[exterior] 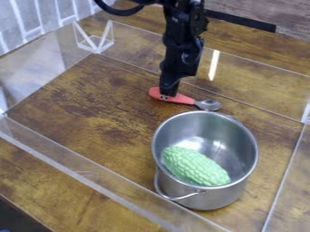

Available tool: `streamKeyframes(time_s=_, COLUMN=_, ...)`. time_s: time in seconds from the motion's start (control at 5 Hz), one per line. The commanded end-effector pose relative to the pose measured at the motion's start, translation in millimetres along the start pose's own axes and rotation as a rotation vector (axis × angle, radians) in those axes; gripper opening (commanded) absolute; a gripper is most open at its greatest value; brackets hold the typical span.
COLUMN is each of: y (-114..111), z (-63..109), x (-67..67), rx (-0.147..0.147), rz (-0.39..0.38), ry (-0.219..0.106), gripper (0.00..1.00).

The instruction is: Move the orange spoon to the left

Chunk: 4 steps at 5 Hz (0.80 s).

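Observation:
The orange spoon (pixel 164 92) lies on the wooden table, with its red-orange handle to the left and its shiny silver bowl (pixel 208 105) to the right, just behind the pot. My black gripper (pixel 171 87) reaches straight down from above. Its fingertips are over the middle of the handle. The spoon still rests on the table surface. The part of the handle under the fingers is hidden.
A steel pot (pixel 244 133) holding a green knobbly vegetable (pixel 195 166) stands in front of the spoon at the right. Clear plastic walls (pixel 72 168) ring the table. A clear triangular stand (pixel 92 38) sits at the back left. Bare wood (pixel 85 100) lies left of the spoon.

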<state>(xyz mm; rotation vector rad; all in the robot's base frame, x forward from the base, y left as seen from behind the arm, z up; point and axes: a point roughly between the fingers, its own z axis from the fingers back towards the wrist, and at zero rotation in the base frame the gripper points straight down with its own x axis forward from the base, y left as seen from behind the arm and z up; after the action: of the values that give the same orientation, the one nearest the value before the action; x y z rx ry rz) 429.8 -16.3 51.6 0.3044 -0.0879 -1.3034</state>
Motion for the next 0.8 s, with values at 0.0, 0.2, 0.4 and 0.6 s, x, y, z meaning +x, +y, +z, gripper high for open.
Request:
streamKeyframes(time_s=0.0, y=17.3, z=16.1, x=-9.2, rx=0.067, rz=0.031, ry=-0.035, gripper=1.0)
streamKeyframes(time_s=0.2, y=16.1, z=7.2, x=-9.3, rx=0.058, rz=0.029, ry=-0.047, gripper=1.0)
streamKeyframes(time_s=0.4, y=14.5, z=-2.3, x=-8.0, rx=0.051, rz=0.028, ry=-0.06, gripper=0.0)
streamKeyframes(time_s=0.6, y=15.2, z=-1.6, x=-9.5, rx=0.046, rz=0.024, ry=-0.058, gripper=0.0)
